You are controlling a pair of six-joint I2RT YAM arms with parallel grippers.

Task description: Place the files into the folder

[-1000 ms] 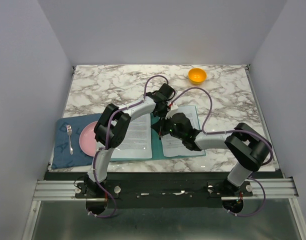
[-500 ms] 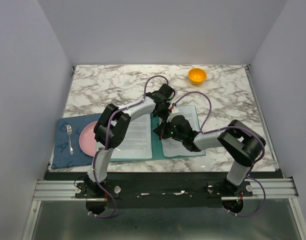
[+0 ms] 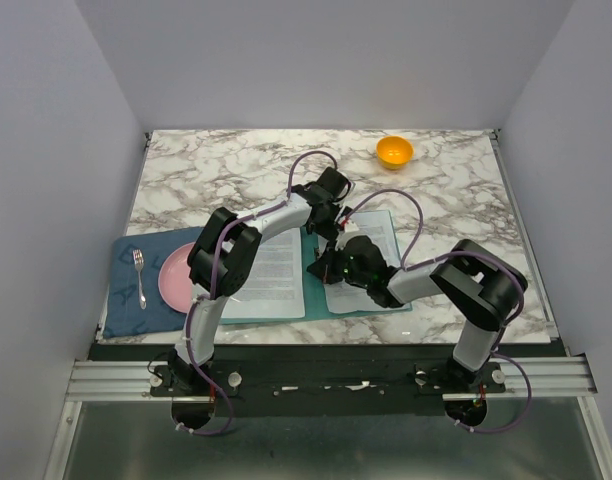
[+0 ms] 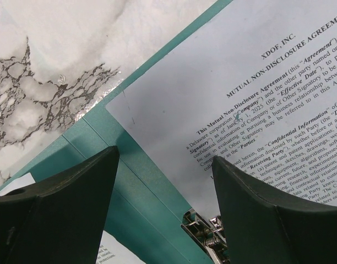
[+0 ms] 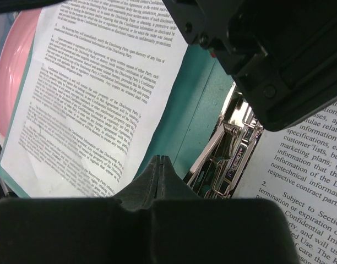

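Note:
The teal folder [image 3: 314, 298] lies open on the marble table, with printed files on its left half [image 3: 276, 275] and its right half [image 3: 384, 232]. My left gripper [image 3: 333, 228] hovers over the top of the spine. In the left wrist view it [image 4: 164, 157] is open and empty above the teal spine [image 4: 141, 181], the metal clip [image 4: 204, 234] and the right sheet [image 4: 256, 99]. My right gripper [image 3: 324, 270] sits lower along the spine. In the right wrist view it [image 5: 160, 160] is shut on nothing, just left of the clip [image 5: 229, 159], beside the left sheet [image 5: 97, 93].
An orange bowl [image 3: 394, 151] stands at the back of the table. A dark blue placemat [image 3: 126, 300] at the left carries a pink plate [image 3: 176, 278] and a fork [image 3: 139, 277]. The folder's left half overlaps the plate's edge. Both arms crowd close over the spine.
The right arm has folded in, with its elbow shifted left and its gripper a little nearer along the spine. The left arm has hardly moved.

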